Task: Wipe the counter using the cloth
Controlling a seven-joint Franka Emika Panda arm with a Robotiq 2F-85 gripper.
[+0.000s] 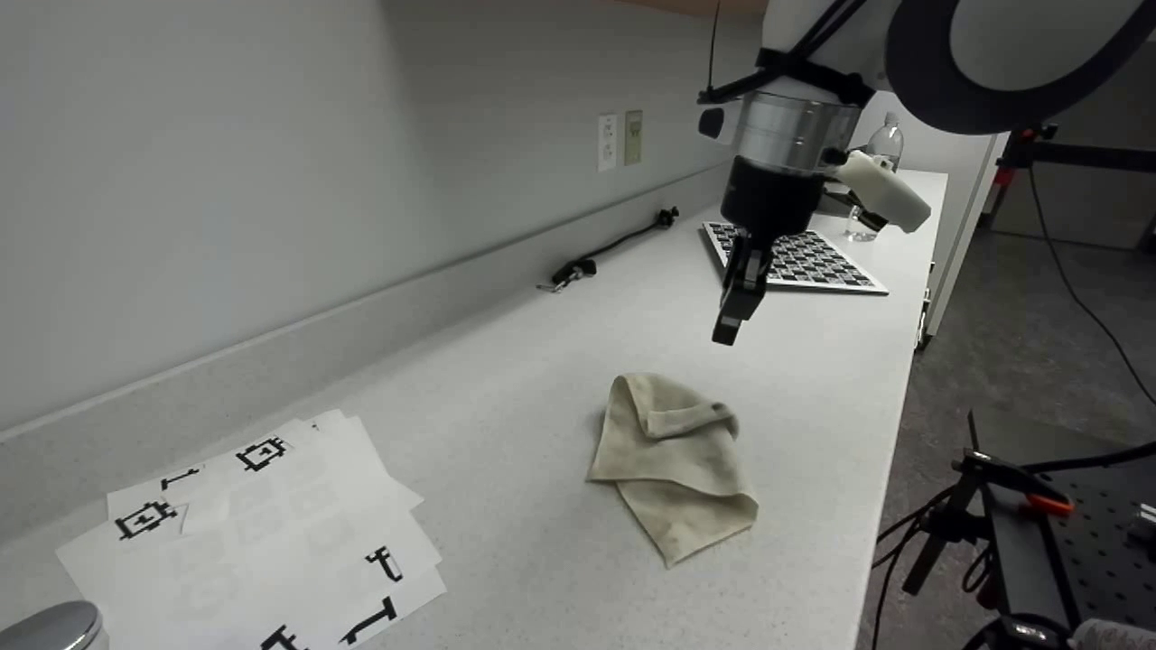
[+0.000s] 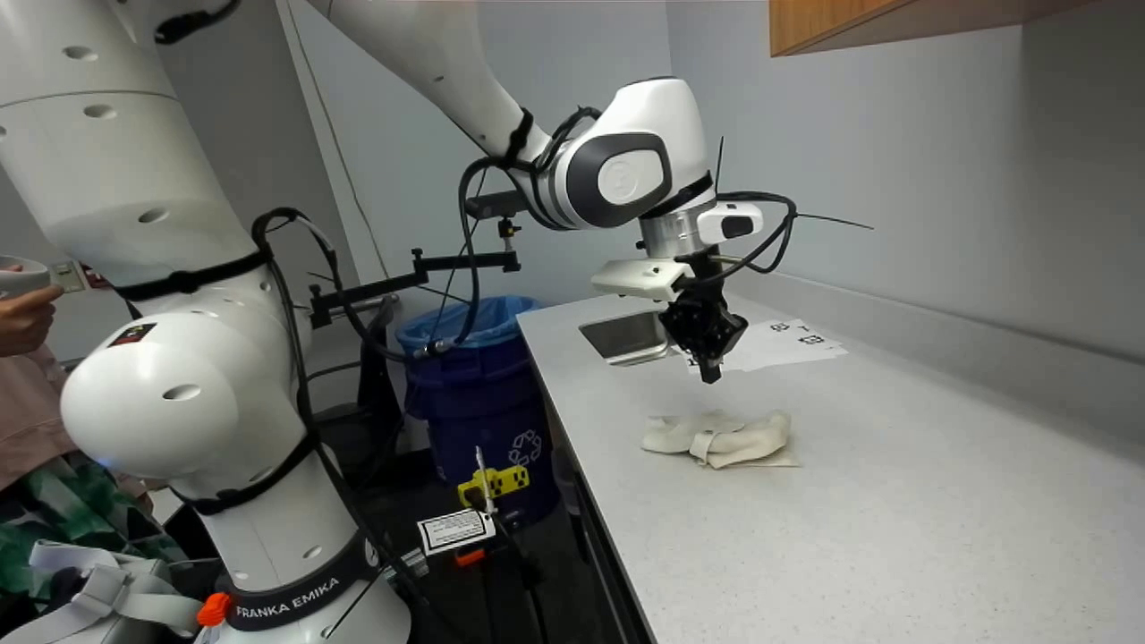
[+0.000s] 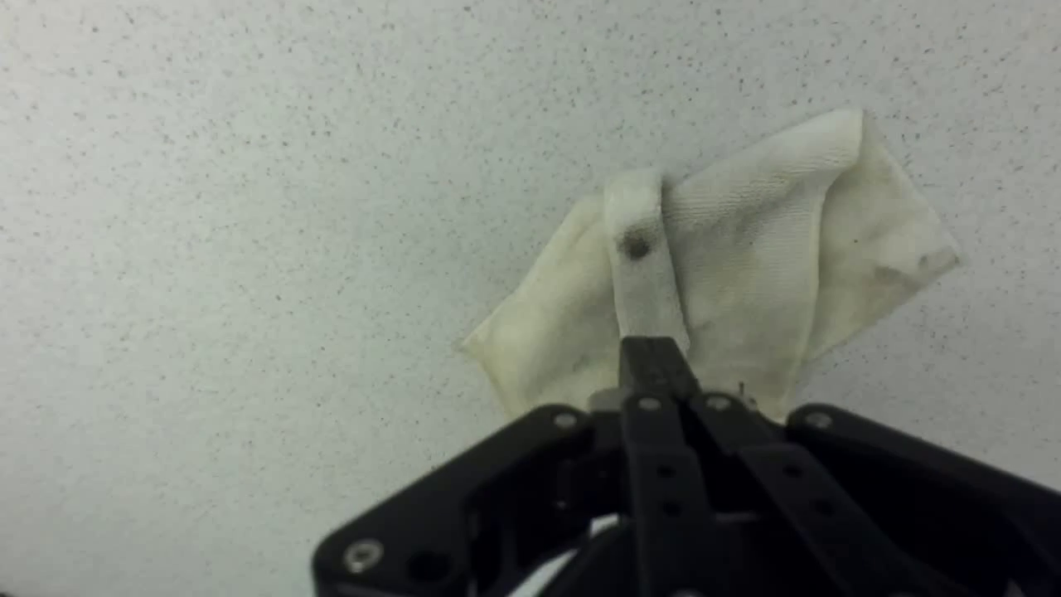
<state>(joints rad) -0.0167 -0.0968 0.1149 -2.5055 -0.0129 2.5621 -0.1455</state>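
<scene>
A crumpled beige cloth lies folded on the pale speckled counter. The cloth shows in both exterior views (image 1: 673, 465) (image 2: 729, 440) and in the wrist view (image 3: 742, 249). It has a raised fold with a dark spot. Bare counter shows around it (image 1: 506, 451) (image 2: 894, 528) (image 3: 207, 249). My gripper is black and points down above the counter, apart from the cloth, in both exterior views (image 1: 726, 330) (image 2: 710, 370). In the wrist view the fingertips (image 3: 656, 361) are together with nothing between them. They hide part of the cloth's near side.
White papers with black prints (image 1: 271, 533) lie by the wall. A checkered board (image 1: 813, 262) and a clear bottle (image 1: 862, 224) stand farther along. A black cable (image 1: 623, 240) lies along the backsplash. A metal basin (image 2: 626, 338) and a blue bin (image 2: 474, 394) are at the far end.
</scene>
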